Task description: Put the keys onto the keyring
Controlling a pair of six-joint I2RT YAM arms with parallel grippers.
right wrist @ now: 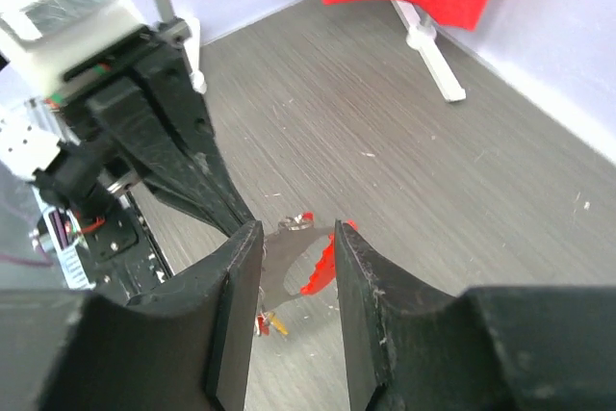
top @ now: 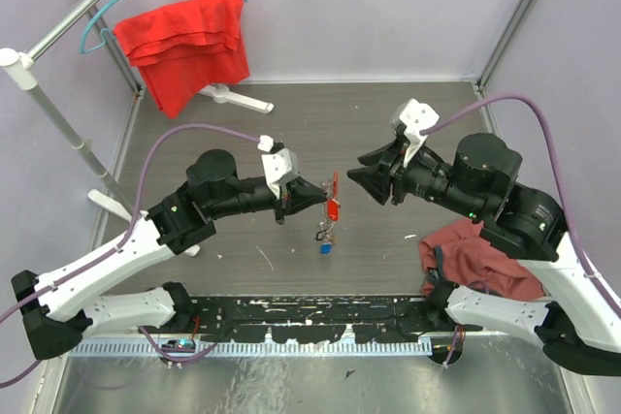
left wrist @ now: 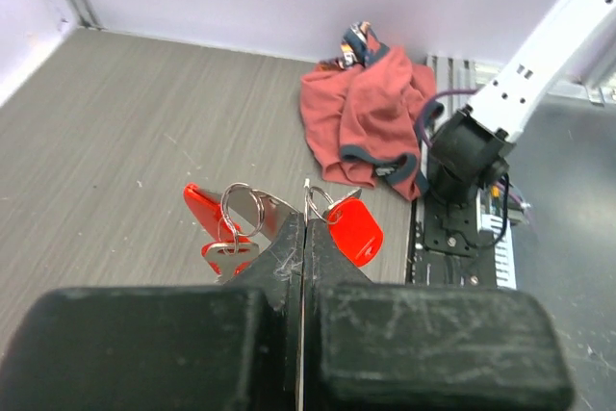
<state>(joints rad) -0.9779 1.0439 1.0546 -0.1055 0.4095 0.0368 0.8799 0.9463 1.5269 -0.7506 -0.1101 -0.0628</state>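
Observation:
My left gripper (top: 312, 198) is shut on a thin silver keyring (left wrist: 306, 201), held above the floor. Hanging from it are a red tag (left wrist: 355, 230), a red clip (left wrist: 205, 215) with a smaller ring, and a silver key (left wrist: 227, 255). In the top view the red clip (top: 334, 197) sits at the fingertips and small keys with a blue head (top: 325, 247) dangle below. My right gripper (top: 366, 181) is open and empty, just right of the bunch. In its wrist view the red clip (right wrist: 316, 269) shows between its fingers (right wrist: 241, 267); small red and yellow heads (right wrist: 268, 321) hang lower.
A crumpled red garment (top: 466, 254) lies at the right near the right arm's base. A red cloth on a teal hanger (top: 182, 41) hangs from a white stand at the back left. A black rail (top: 310, 317) runs along the near edge.

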